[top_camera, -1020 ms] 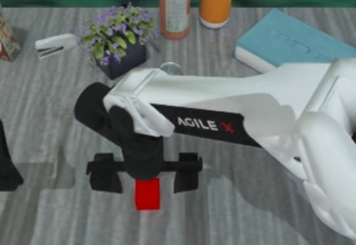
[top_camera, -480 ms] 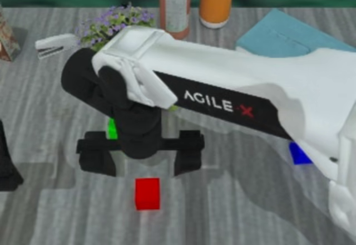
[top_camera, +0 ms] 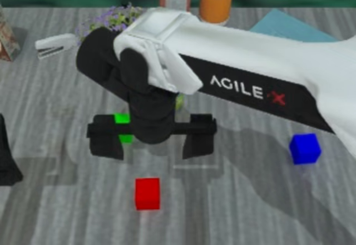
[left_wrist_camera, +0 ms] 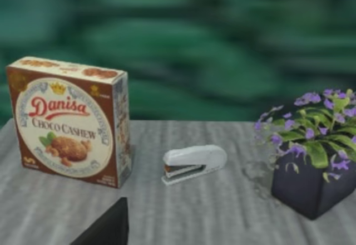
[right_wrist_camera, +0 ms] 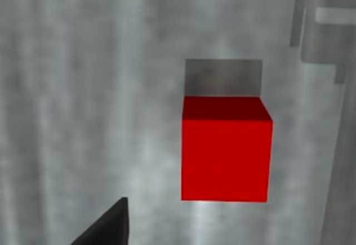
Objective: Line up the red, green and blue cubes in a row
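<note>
The red cube (top_camera: 147, 193) (right_wrist_camera: 225, 156) sits alone near the table's front edge, a little left of centre. My right gripper (top_camera: 153, 141) hovers behind and above it, open and empty; one dark fingertip (right_wrist_camera: 108, 228) shows in the right wrist view. The green cube (top_camera: 122, 119) lies beneath that gripper's left finger and is partly hidden by it. Over at the right stands the blue cube (top_camera: 305, 148), apart from the other two. My left gripper (top_camera: 5, 164) is parked at the table's left edge, open.
Along the back are a potted plant (top_camera: 111, 19) (left_wrist_camera: 311, 167), a white stapler (top_camera: 55, 44) (left_wrist_camera: 194, 163), two bottles (top_camera: 216, 0), a blue book (top_camera: 289, 25) and a cookie box (left_wrist_camera: 69, 122). My right arm spans the table's middle.
My right gripper has risen off the red cube and drawn back toward the rear. The red cube stayed put. The green and blue cubes have come into sight.
</note>
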Controlling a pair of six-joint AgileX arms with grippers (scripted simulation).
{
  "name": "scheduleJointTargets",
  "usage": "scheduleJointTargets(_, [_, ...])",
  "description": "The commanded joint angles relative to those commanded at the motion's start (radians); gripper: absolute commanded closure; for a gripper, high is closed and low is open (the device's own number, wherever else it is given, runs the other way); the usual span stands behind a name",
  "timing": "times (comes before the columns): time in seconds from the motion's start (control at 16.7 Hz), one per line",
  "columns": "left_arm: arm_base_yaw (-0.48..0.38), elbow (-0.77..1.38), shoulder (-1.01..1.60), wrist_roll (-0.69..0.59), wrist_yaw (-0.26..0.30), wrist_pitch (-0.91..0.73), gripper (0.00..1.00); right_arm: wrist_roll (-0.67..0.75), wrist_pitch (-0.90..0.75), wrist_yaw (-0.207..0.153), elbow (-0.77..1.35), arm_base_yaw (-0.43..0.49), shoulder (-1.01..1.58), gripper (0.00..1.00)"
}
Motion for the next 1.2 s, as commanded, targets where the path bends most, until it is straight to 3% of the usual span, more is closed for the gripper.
scheduleJointTargets(0.42, [-0.093, 0.420, 0.490, -0.081, -0.001, -0.266, 0.00, -0.248, 0.263, 0.092, -0.448, -0.224, -0.572, 0.00])
scheduleJointTargets(0.66, [-0.161, 0.721, 0.914, -0.139, -0.003, -0.468, 0.00, -0.431, 0.461, 0.115, -0.833, -0.401, -1.023, 0.00])
scheduleJointTargets(0.9, [-0.231, 1.014, 1.342, -0.195, -0.003, -0.672, 0.00, -0.616, 0.673, 0.104, -1.244, -0.583, -1.466, 0.00])
scheduleJointTargets(1.2, [-0.307, 1.338, 1.772, -0.258, -0.002, -0.886, 0.00, -0.798, 0.930, 0.045, -1.663, -0.768, -1.905, 0.00])
